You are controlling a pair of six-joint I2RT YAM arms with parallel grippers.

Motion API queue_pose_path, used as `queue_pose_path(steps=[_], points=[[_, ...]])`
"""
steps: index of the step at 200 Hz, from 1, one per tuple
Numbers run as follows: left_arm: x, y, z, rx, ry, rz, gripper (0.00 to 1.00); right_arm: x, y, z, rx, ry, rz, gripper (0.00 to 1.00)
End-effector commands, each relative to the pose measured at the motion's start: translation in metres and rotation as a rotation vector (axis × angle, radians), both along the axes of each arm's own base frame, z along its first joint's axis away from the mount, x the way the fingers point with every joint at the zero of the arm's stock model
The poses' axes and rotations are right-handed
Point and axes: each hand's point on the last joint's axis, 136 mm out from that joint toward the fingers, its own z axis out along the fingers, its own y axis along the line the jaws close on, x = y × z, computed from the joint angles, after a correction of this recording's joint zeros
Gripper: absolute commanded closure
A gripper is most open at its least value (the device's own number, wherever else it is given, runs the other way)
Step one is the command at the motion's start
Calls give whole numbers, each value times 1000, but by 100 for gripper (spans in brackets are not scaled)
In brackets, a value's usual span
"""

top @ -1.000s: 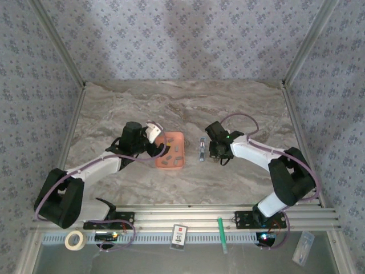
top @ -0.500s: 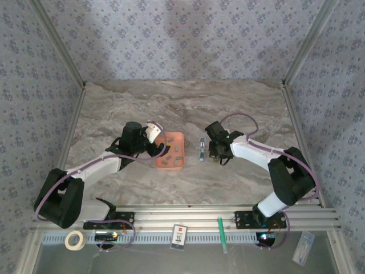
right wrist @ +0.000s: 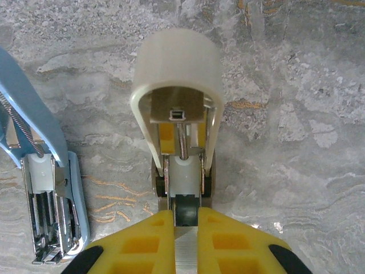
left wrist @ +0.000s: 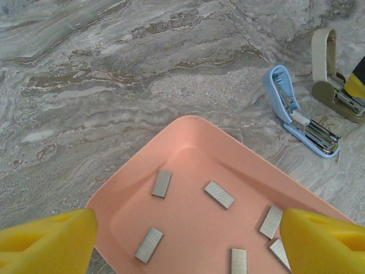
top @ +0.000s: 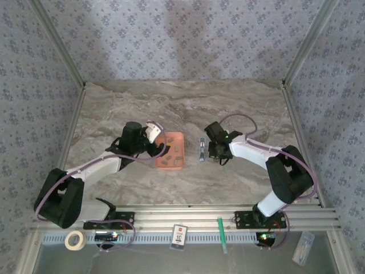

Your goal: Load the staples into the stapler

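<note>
L arm: reaches toward 1 o'clock; left gripper (top: 159, 149) above orange tray (left wrist: 188, 130), fingers apart.
R arm: elbow bent; right gripper (right wrist: 185, 242) holding a staple strip at cream stapler (right wrist: 177, 63).
stapler (left wrist: 296, 114): open, 3 o'clock of tray.
staples (left wrist: 219, 194): 6 seen in tray.

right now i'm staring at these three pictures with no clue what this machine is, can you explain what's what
These are two robot arms bolted at the near edge of a marble-patterned table. The wide picture looks down from above and behind them. The other two pictures come from a small camera on each wrist, so the yellow shapes at the bottom are that claw's own fingers. The left claw is open and empty, over an orange tray holding several short grey staple strips. Beside the tray lies a light-blue mini stapler, flipped open. The right claw holds a staple strip at the metal magazine of a second, cream stapler, also open.
</note>
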Motion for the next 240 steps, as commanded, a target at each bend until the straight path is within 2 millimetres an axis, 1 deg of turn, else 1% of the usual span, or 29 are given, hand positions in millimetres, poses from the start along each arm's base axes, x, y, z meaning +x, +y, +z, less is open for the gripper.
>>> queue_pose_path(steps=[1,20,63,97,146,201,240], points=[[2,-6,8,-19,-14,-15,17,0,0,-2,-13,18,9,88],[2,-6,7,-18,-14,-15,17,1,-2,-2,-20,12,6,88],[2,-5,8,-18,-17,-14,17,7,-1,8,-14,-32,0,89],[2,-5,9,-18,-20,-15,17,5,-4,4,-28,-22,-1,89],[1,-5,9,-15,-20,-18,17,4,-5,2,-53,-34,3,90],[2,-5,9,-14,-20,-17,17,-1,-5,-7,-85,-20,15,90],[1,-5,9,-13,-20,-19,17,-3,-6,-6,-107,-26,19,90]])
